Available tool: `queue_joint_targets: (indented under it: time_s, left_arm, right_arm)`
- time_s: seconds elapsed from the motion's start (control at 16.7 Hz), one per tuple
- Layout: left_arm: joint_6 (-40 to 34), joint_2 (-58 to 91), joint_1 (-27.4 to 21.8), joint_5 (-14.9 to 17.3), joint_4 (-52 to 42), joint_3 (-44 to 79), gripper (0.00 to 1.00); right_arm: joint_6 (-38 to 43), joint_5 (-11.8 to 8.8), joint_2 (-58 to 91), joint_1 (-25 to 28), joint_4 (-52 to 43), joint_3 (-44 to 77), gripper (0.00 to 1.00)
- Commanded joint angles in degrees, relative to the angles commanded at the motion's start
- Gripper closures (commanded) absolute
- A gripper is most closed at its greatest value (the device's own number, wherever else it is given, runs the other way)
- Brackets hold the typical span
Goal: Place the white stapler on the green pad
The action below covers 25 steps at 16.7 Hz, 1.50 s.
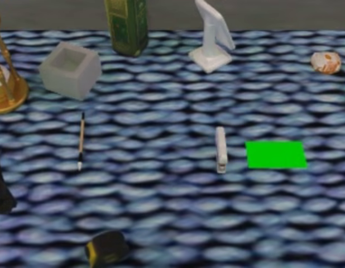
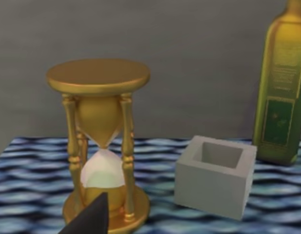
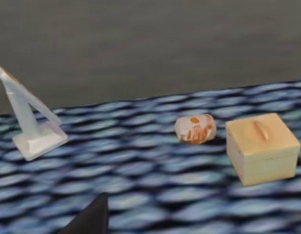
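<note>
Narrow white-grey stapler [image 1: 220, 149] lying just beside flat bright green pad [image 1: 276, 154], apart, untouched; no end effector near; both end effectors' state: cannot tell.

- We see the white stapler [image 1: 220, 149] lying flat on the blue patterned counter, right of centre. It is a small, narrow, white-grey bar, set lengthwise from far to near, with a rounded far end and a darker metallic tip at the near end.
- The green pad [image 1: 276, 154] is a thin, flat, plain bright green rectangle lying on the counter just to the right of the stapler. The two sit near each other but do not touch, and the pad's top is bare.
</note>
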Motion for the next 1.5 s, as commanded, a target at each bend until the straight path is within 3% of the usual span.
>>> queue_joint_targets:
  time_s: [0.48, 0.72, 1.08, 1.5]
  left_arm:
    - [0.0, 0.0, 0.0, 0.0, 0.0, 0.0, 0.00]
    - [0.0, 0.0, 0.0, 0.0, 0.0, 0.0, 0.00]
    - [0.0, 0.0, 0.0, 0.0, 0.0, 0.0, 0.00]
    - [0.0, 0.0, 0.0, 0.0, 0.0, 0.0, 0.00]
  right_arm:
    - [9.9, 5.3, 48.8, 5.8, -31.5, 37.8, 0.00]
    - [14.0, 6.0, 77.6, 11.1, -47.5, 57.6, 0.00]
    - [19.7, 2.6, 108.7, 20.4, -61.8, 86.2, 0.00]
    - [24.1, -2.4, 119.5, 27.9, -64.3, 105.3, 0.00]
